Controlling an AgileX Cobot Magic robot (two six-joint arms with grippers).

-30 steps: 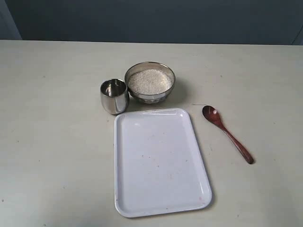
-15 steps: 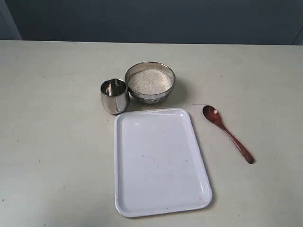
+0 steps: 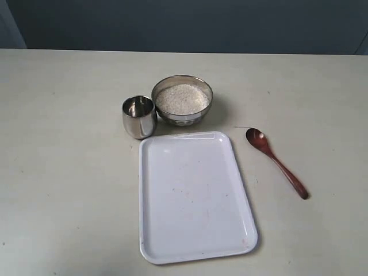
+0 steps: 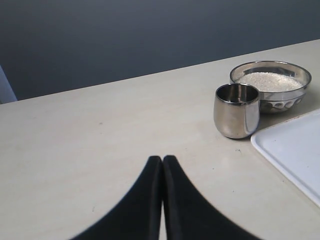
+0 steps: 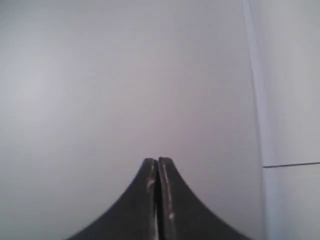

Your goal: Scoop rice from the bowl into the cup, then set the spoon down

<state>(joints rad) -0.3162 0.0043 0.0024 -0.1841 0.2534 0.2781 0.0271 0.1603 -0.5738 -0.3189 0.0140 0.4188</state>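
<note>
The steel bowl (image 3: pixel 182 100) stands at the table's middle back, filled with white rice (image 3: pixel 181 98). Just left of it, almost touching, is the small steel cup (image 3: pixel 139 117), with no rice showing inside. The reddish-brown wooden spoon (image 3: pixel 276 162) lies on the table to the right, its oval end toward the bowl. No arm shows in the exterior view. In the left wrist view my left gripper (image 4: pixel 162 159) is shut and holds nothing, well short of the cup (image 4: pixel 237 110) and bowl (image 4: pixel 270 86). My right gripper (image 5: pixel 157 161) is shut with nothing in it, facing a blank pale wall.
A white rectangular tray (image 3: pixel 192 194) lies in front of the cup and bowl, its far edge close to both; its corner (image 4: pixel 290 150) shows in the left wrist view. A dark wall runs behind the table.
</note>
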